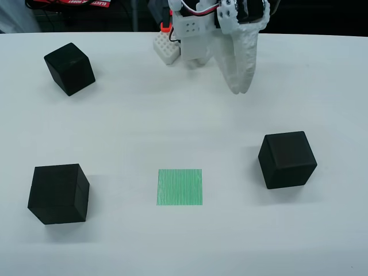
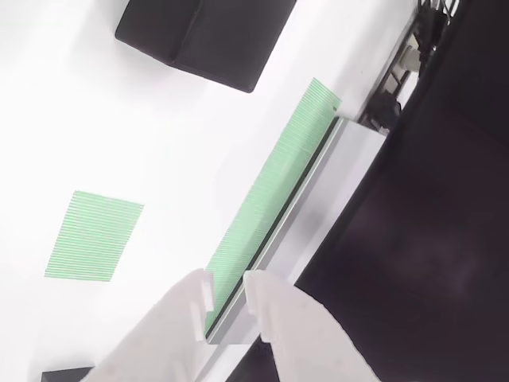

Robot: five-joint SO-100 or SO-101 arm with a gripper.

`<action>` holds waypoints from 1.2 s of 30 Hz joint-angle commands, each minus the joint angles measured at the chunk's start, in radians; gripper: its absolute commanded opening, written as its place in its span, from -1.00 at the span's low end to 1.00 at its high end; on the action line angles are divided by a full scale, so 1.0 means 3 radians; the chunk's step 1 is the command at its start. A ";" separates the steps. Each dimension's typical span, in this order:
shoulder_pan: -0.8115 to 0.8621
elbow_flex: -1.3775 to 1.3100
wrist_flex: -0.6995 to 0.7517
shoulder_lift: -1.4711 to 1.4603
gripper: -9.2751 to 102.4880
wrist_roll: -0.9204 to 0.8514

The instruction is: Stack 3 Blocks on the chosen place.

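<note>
In the view from above, three black blocks lie apart on the white table: one at the far left (image 1: pixel 69 68), one at the near left (image 1: pixel 58 193), one at the right (image 1: pixel 287 159). The chosen place, a green striped square (image 1: pixel 180 187), is bare between the two near blocks. My white gripper (image 1: pixel 238 86) hangs at the far side, above the table, jaws together and holding nothing. The view that rides on the gripper shows the fingertips (image 2: pixel 262 290) close together, the green square (image 2: pixel 94 235) to their left and a block (image 2: pixel 203 36) at the top.
A white studded part (image 1: pixel 167 49) of the arm's base sits at the table's far edge. In the gripper's view a long green striped strip (image 2: pixel 270 207) runs along the table edge, with dark floor (image 2: pixel 429 239) beyond it.
</note>
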 commanded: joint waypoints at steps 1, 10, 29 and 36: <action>0.0000 -0.0240 0.0107 -0.0143 -0.83 -0.0210; 0.0000 -0.0327 0.0307 -0.0450 -0.83 -0.1130; -0.0215 -0.1294 0.1007 -0.1432 -0.60 -0.2224; -0.0389 -0.1687 0.1427 -0.1989 -0.23 -0.2536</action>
